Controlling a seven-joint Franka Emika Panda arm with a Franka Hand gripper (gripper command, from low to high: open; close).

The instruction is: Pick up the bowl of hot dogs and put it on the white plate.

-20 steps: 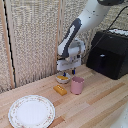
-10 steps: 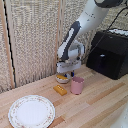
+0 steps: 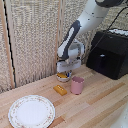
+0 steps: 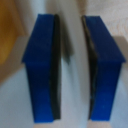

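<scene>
exterior view wide, wrist view tight on jaws

A pink cup (image 3: 77,85) stands on the wooden surface (image 3: 100,102). An orange block (image 3: 60,90) lies just beside the cup; a black appliance (image 3: 109,52) sits well beyond it.

1. The table (image 3: 100,95) is pale wood with visible plank seams and a soft, matt finish.
2. The white plate (image 3: 31,111) looks like glazed ceramic, smooth, with a thin patterned rim.
3. The pink cup (image 3: 77,85) appears to be smooth matt plastic.
4. The orange block (image 3: 60,90) has a flat, dull surface.
5. The hot dog bowl (image 3: 63,77) is smooth and white; its material cannot be told.
6. The gripper (image 3: 68,68) has a hard white shell with a slight sheen; in the wrist view its fingers (image 4: 44,70) are smooth saturated blue plastic with dark inner pads.
7. The black box (image 3: 109,52) has a matt, dark casing.
8. The wall panel (image 3: 35,40) looks woven and rough, framed with light wood strips.
</scene>
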